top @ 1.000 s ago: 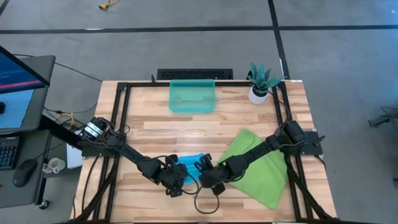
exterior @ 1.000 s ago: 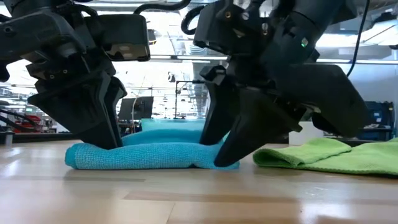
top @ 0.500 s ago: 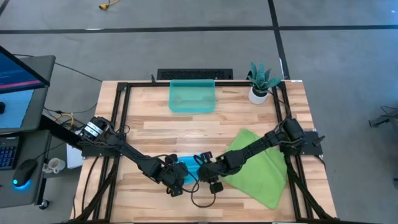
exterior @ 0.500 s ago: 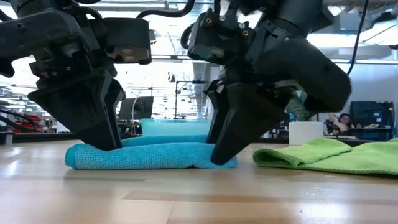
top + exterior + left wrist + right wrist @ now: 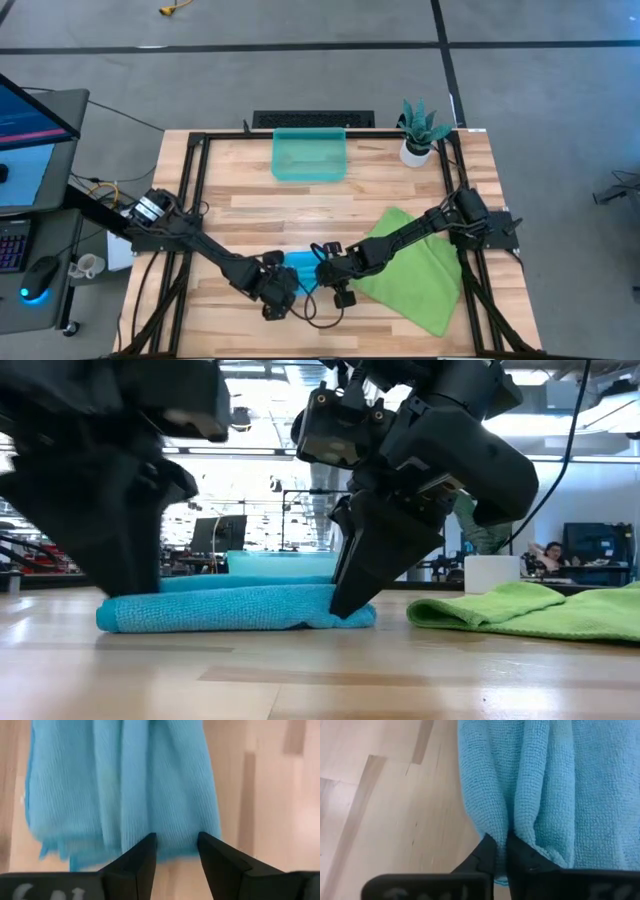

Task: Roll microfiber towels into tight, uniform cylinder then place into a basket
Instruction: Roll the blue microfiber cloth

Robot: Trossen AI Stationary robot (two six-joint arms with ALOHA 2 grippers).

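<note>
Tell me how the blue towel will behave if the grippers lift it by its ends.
The blue towel lies in soft folds, so it would probably sag between the right gripper, pinching one end, and the left gripper. Its layers look loose and may unroll.

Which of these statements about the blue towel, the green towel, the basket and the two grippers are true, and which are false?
1. The blue towel lies inside the basket. False: it lies on the table, near the front edge.
2. The right gripper pinches a fold of the blue towel. True.
3. The left gripper has its fingers shut tight. False: they stand apart at the towel's edge.
4. The green towel lies spread out, unrolled. True.
5. The basket holds a rolled towel. False: it holds none.
</note>
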